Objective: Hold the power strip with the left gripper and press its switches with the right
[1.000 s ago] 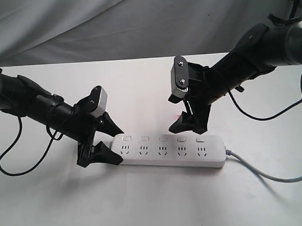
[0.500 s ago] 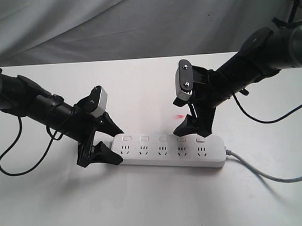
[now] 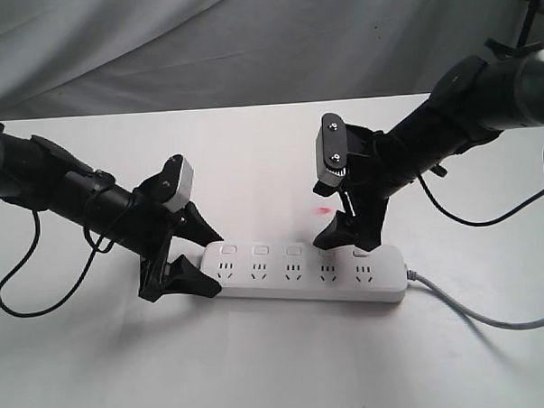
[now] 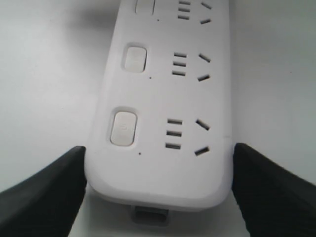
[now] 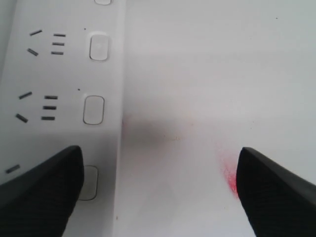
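The white power strip (image 3: 302, 270) lies flat on the table, its grey cord (image 3: 494, 316) leaving the right end. My left gripper (image 3: 213, 261) is shut on the strip's left end. In the left wrist view both black fingers (image 4: 54, 187) press the strip's (image 4: 163, 98) long sides, with my left gripper (image 4: 158, 153) astride its rounded end. My right gripper (image 3: 344, 241) hangs open just above the strip's right half. In the right wrist view one finger (image 5: 44, 187) of my right gripper (image 5: 159, 158) partly covers a switch (image 5: 90, 182) on the strip (image 5: 59, 74); the other is over bare table. Contact cannot be told.
A red light spot (image 3: 323, 210) falls on the white table (image 3: 261, 367) just behind the strip, and the right wrist view shows the red light spot (image 5: 229, 173) beside the far finger. A grey cloth backdrop (image 3: 247, 42) hangs behind the table. Black cables trail from both arms.
My right gripper has moved right and down toward the strip's row of switches, staying open. The left gripper and the strip have not moved.
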Available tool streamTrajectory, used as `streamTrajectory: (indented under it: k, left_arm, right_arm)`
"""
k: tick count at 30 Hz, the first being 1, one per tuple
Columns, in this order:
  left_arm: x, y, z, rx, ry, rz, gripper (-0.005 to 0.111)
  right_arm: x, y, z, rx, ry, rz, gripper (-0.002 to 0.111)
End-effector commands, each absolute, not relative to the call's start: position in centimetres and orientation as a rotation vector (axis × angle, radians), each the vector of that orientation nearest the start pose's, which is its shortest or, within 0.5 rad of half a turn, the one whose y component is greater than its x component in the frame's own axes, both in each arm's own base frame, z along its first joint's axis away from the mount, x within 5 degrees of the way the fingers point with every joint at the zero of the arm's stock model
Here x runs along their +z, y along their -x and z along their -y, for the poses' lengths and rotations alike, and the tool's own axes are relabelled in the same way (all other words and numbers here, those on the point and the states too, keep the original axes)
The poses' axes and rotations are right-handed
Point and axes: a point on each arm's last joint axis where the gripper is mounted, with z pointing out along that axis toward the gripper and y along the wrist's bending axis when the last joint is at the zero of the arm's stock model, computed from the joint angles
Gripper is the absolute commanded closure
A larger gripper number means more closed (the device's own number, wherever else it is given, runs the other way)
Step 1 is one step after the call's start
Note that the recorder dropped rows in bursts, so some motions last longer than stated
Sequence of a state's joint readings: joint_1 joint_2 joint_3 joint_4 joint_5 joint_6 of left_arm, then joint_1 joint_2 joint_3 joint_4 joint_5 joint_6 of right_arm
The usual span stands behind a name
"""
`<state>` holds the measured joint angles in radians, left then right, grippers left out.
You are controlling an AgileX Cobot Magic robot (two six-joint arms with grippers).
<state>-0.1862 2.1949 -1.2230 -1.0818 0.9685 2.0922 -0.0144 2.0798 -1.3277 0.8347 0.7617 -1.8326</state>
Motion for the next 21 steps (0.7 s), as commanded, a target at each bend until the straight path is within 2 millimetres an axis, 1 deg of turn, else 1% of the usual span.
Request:
streamTrajectory:
  k: [1, 5, 11, 17, 21]
  left_arm:
    - [8.8, -36.1, 13.6, -0.831, -1.712, -1.840, 0.104]
    - [8.8, -36.1, 13.6, -0.831, -1.712, -1.840, 0.104]
    - [8.8, -36.1, 13.6, -0.831, -1.712, -1.840, 0.104]
    - [8.8, -36.1, 13.6, -0.831, -1.712, -1.840, 0.104]
    - [8.8, -36.1, 13.6, -0.831, -1.712, -1.840, 0.104]
  right_arm:
    - [13.9, -40.8, -3.8, 0.332, 1.483, -2.077, 0.031]
    - [13.4, -40.9, -3.7, 0.334, 1.487, -2.083, 0.031]
    - [13.4, -40.9, -3.7, 0.330, 1.488, -2.083, 0.031]
    - [12.4, -40.9, -3.6, 0.330, 1.506, -2.100, 0.031]
    - [12.3, -40.9, -3.6, 0.329, 1.512, -2.098, 0.031]
